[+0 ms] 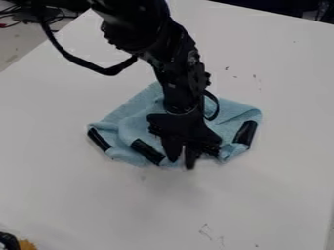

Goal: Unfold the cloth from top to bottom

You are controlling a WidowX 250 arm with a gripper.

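Over the near edge of the light blue cloth [134,126], the tool [181,161] pointed down, released, its two fingers slightly apart. Cloth lay rumpled and partly folded mid-bench [72,195], under the black arm [181,73], showing on both sides of it. Black strips sat on the cloth: one at the left corner [99,139], one just left of the tool [147,151], one at the right corner [246,133].

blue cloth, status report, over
End effector at cloth's near edge, fingers slightly apart. Blue cloth rumpled, still partly folded. Black robot arm blocking view of its middle.
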